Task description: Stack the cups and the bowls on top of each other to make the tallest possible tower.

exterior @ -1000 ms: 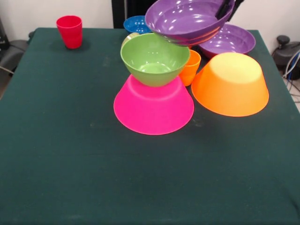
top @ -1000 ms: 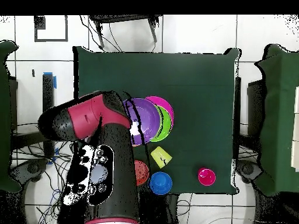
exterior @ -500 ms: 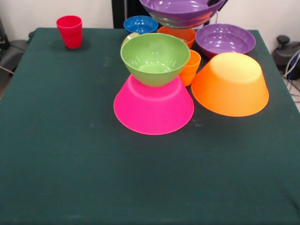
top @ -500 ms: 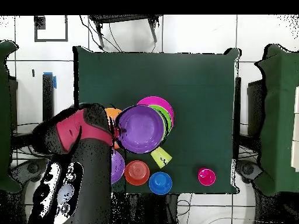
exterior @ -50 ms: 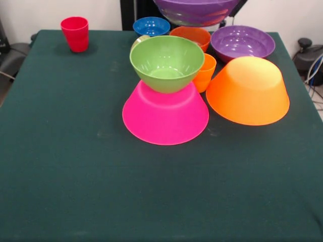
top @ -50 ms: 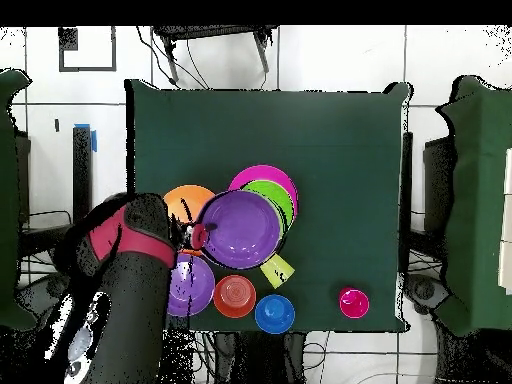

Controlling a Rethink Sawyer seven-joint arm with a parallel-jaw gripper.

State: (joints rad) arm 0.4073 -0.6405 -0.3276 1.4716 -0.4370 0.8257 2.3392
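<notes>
While the carried bowl hangs high: the purple bowl point(exterior @ -50 ms: 197, 11) sits at the top edge of the front view, open side up, above and behind the green bowl point(exterior @ -50 ms: 167, 63).
Hold: the end effector point(top @ -50 ms: 197, 236) looks clamped on that bowl's rim at one edge, seen from overhead; the arm point(top @ -50 ms: 120, 290) reaches in from that side.
Handling: glossy thin plastic, so I judge it light, stiff and slippery; held by one rim point, it can tilt or swing.
Best grip: the rim wall, pinched inside and out, since the body is too wide and smooth to span.
Tower so far: the green bowl stands upright on the base of the upturned pink bowl point(exterior @ -50 ms: 165, 116); a nudge could slide it off.
Close neighbours: the orange cup point(exterior @ -50 ms: 205, 72) sits just behind the green bowl, and the large orange bowl point(exterior @ -50 ms: 248, 91), upturned, lies just beside the pink one.
Further back: a second purple bowl point(exterior @ -50 ms: 243, 43), the orange-red bowl point(exterior @ -50 ms: 191, 35) and the blue bowl point(exterior @ -50 ms: 151, 25) stand open side up.
Yellow cup: the pale cup point(top @ -50 ms: 277, 267) lies tipped behind the stack.
Out of the way: the red cup point(exterior @ -50 ms: 75, 34) stands well apart near a worktop point(exterior @ -50 ms: 75, 176) corner.
In the way: I judge the orange cup the likeliest thing to be clipped on descent.
</notes>
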